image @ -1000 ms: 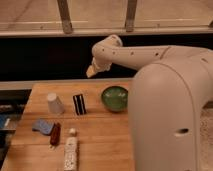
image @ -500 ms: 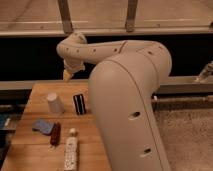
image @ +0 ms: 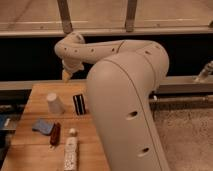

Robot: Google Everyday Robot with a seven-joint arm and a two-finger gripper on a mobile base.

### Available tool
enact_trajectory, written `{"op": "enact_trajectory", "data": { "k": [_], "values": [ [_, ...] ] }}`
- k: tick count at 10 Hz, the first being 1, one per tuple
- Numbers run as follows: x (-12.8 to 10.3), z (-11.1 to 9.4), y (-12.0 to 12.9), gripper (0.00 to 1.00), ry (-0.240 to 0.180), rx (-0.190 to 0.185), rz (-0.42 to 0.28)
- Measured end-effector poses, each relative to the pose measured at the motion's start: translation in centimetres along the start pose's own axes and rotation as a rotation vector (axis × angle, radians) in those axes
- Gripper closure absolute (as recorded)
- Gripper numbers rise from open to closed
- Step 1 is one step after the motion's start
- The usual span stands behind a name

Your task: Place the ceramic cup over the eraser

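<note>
The ceramic cup [image: 55, 103], small, white and tapered, stands on the wooden table [image: 40, 95] near its back left. Just to its right stands the eraser [image: 79, 104], an upright black block with white stripes, a small gap apart from the cup. My gripper [image: 66, 75] hangs above the table's back edge, higher than both and between them, slightly nearer the cup. It is open and holds nothing. My white arm [image: 125, 100] fills the middle of the view and hides the table's right part.
A blue pad [image: 42, 126] and a dark red-brown oblong object [image: 55, 133] lie in front of the cup. A white bottle-like object [image: 71, 150] lies near the table's front edge. A dark wall with a metal rail [image: 150, 31] runs behind the table.
My arm has swung left across the view, carrying the gripper from the right of the eraser to above the cup and eraser. The arm now covers the green bowl.
</note>
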Motion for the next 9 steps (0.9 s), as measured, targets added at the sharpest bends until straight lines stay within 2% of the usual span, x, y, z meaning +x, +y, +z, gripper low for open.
{"op": "enact_trajectory", "data": {
  "k": [2, 4, 6, 9],
  "values": [
    [0.1, 1.1, 0.9, 0.3, -0.004, -0.032, -0.026],
    [-1.7, 1.4, 3.5, 0.3, -0.005, -0.063, -0.094],
    [-3.2, 1.7, 6.3, 0.3, 0.014, -0.076, -0.186],
    [-3.7, 2.1, 9.0, 0.3, 0.05, -0.084, -0.248]
  ]
}}
